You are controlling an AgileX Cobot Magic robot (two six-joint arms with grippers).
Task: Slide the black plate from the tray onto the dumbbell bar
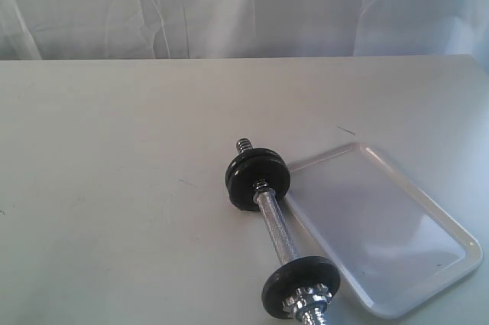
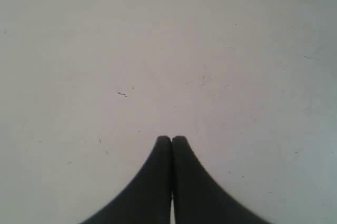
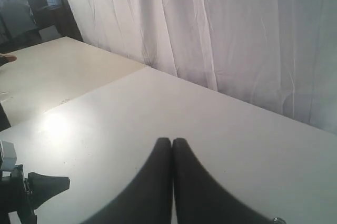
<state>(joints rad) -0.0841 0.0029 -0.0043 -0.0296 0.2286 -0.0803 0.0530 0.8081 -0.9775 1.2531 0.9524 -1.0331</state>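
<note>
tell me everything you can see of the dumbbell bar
The dumbbell bar is a short shiny chrome rod lying on the white table, just left of the white tray. Its far end carries black discs, a threaded tip poking past them; one black disc sits near its close end, behind a silver nut. Nothing grips it.

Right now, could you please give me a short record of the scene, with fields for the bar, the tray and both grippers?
dumbbell bar: lying on the table, beside the tray
far end: black discs, seemingly two, pressed together
near end: one black disc, silver nut outside it
tray: no disc shows on it
left gripper: shut, holding nothing, over bare table
right gripper: shut, holding nothing
</note>
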